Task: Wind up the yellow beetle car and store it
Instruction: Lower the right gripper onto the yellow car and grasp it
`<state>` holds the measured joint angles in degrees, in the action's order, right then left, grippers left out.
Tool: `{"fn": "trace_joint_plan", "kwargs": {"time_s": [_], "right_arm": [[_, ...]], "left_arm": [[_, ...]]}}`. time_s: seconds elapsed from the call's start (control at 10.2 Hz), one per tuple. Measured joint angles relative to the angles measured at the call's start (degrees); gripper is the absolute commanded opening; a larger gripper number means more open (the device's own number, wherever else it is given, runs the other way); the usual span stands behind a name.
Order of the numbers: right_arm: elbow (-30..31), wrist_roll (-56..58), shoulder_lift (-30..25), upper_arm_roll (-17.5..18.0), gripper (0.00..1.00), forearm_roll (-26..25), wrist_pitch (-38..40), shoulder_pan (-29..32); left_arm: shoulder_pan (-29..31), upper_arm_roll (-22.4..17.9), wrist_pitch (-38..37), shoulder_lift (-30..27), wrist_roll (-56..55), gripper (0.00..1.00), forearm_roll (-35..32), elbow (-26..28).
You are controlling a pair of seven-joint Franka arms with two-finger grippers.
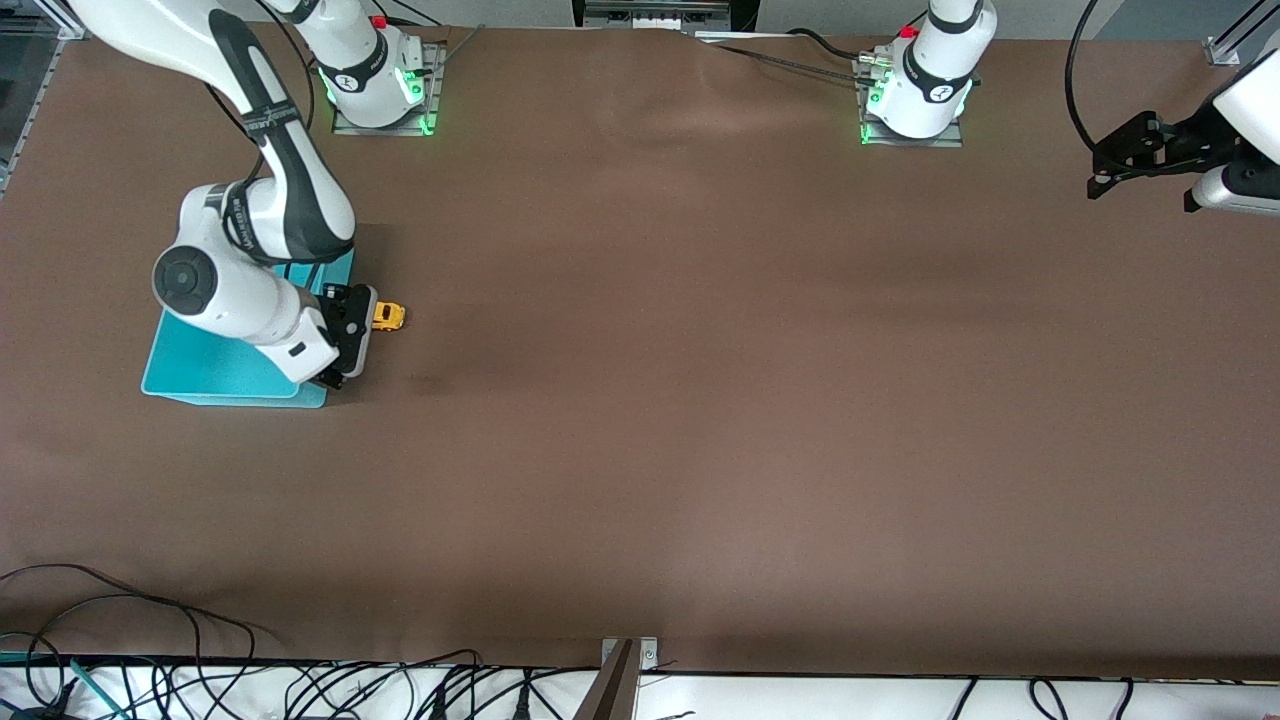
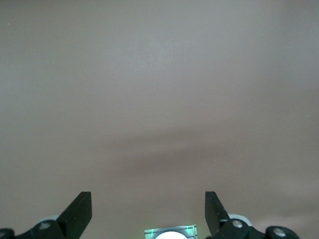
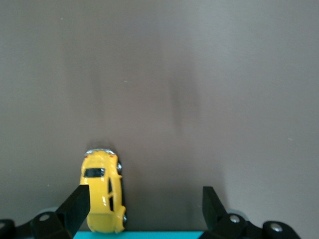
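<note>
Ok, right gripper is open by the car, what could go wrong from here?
1. In the right wrist view the car sits off-centre, close to one finger of the right gripper; closing could nudge or spin it rather than pinch it.
2. The car lies right beside the teal tray, so descending fingers might hit its rim.
3. The left gripper waits open over bare table, too distant to help.

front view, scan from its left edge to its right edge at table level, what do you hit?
teal tray → right gripper, open, at the tray's edge → yellow beetle car on the table → long bare stretch of brown table → left gripper, open, waiting over the left arm's end.
</note>
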<state>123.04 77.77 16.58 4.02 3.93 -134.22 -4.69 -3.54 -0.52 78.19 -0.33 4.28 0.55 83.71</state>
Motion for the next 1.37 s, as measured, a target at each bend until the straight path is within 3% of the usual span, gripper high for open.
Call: {"fn": "trace_joint_plan", "kwargs": {"time_s": [0.29, 0.59, 1.07, 1.17, 1.27, 1.37], "right_arm": [[9.37, 0.17, -4.71, 1.6, 1.0, -0.04, -5.96, -0.25], [16.99, 1.98, -4.84, 1.56, 1.0, -0.07, -18.28, -0.23], [21.0, 5.36, -1.94, -0.74, 0.97, -0.07, -27.06, 0.35], [21.8, 5.37, -1.73, -1.01, 0.41, -0.07, -28.61, 0.35], [22.14, 5.37, -1.41, -1.07, 0.01, -0.07, -29.5, 0.35], [22.15, 5.37, -1.22, -1.07, 0.0, -0.07, -29.75, 0.35]], "left_arm": [[1.06, -0.05, 3.33, 0.14, -0.33, 1.0, 1.64, 0.58], [1.05, 0.42, 3.89, 0.18, -0.41, 1.0, 1.78, 0.82], [1.03, 0.67, 3.83, 0.42, -0.53, 1.0, 1.78, 0.81], [1.1, 0.64, 3.82, 0.49, -0.54, 1.0, 1.78, 0.81], [1.13, 0.64, 3.82, 0.52, -0.54, 1.0, 1.78, 0.81], [1.14, 0.64, 3.82, 0.53, -0.55, 1.0, 1.78, 0.81]]}}
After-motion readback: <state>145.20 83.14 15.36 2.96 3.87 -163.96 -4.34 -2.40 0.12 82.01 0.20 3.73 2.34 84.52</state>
